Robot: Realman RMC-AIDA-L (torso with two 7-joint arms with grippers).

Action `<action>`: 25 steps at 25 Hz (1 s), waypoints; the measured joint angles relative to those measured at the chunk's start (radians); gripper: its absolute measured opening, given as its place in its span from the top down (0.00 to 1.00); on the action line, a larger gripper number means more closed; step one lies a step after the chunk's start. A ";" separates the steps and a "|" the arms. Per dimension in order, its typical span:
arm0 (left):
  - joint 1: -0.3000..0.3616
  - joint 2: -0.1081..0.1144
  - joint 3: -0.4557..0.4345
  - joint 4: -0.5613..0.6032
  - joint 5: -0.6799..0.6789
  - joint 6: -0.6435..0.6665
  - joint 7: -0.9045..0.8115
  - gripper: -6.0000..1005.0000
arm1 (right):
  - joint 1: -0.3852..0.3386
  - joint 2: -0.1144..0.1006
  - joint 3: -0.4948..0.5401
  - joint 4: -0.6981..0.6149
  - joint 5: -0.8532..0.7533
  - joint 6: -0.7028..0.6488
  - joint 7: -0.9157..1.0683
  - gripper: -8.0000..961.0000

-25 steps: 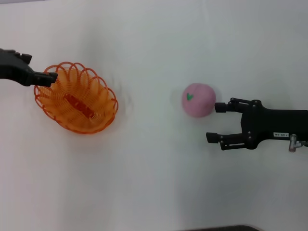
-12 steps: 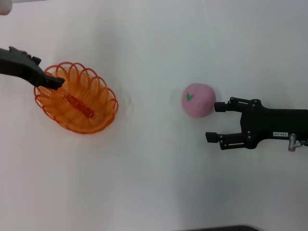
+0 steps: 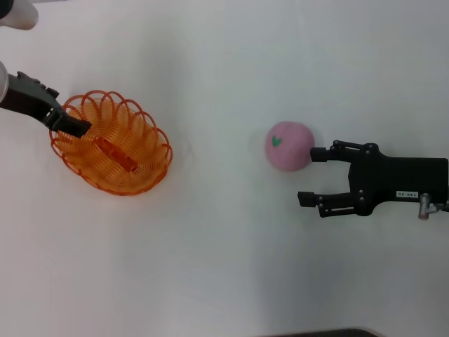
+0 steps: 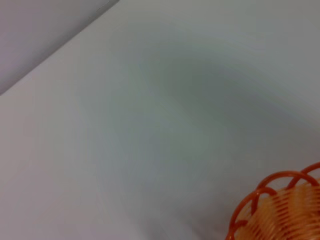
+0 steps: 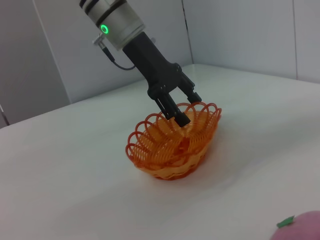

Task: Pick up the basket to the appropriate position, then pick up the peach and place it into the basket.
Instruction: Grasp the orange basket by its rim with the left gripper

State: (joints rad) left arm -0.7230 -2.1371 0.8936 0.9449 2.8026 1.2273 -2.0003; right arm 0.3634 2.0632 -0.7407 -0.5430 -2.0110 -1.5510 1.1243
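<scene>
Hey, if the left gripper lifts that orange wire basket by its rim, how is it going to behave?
The oval orange looped-wire basket looks open and thin, so it is probably light. Held by the left gripper at one rim edge only, it would likely tilt, the far side hanging low. The scalloped loops may flex a little; that is a guess from their thin wire.

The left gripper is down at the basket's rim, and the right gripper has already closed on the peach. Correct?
Not quite. The head view shows the right gripper open beside the peach, not closed on it. The left gripper is at the basket rim.
</scene>
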 joint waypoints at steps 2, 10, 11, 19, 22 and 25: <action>-0.003 0.000 0.002 -0.005 0.010 -0.001 0.000 0.12 | 0.002 0.001 0.001 0.000 0.000 0.000 0.000 0.02; -0.012 -0.004 0.012 -0.026 0.026 -0.006 -0.001 0.12 | 0.003 0.002 0.003 0.000 0.000 0.003 0.001 0.02; -0.012 -0.004 0.013 -0.026 0.026 -0.006 -0.001 0.12 | 0.003 0.003 0.003 0.000 0.000 0.004 0.001 0.02; -0.013 -0.011 0.023 -0.028 0.028 0.000 -0.004 0.12 | 0.003 0.003 0.002 0.000 0.000 0.007 0.002 0.02; -0.013 -0.013 0.023 -0.024 0.028 0.002 -0.014 0.15 | 0.004 0.004 0.003 0.000 0.000 0.008 0.002 0.02; -0.004 -0.015 0.021 0.000 0.028 -0.016 -0.035 0.20 | 0.005 0.005 0.003 0.000 0.000 0.008 0.002 0.02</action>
State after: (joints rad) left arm -0.7273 -2.1525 0.9145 0.9453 2.8303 1.2108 -2.0350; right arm 0.3681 2.0679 -0.7374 -0.5430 -2.0110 -1.5430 1.1260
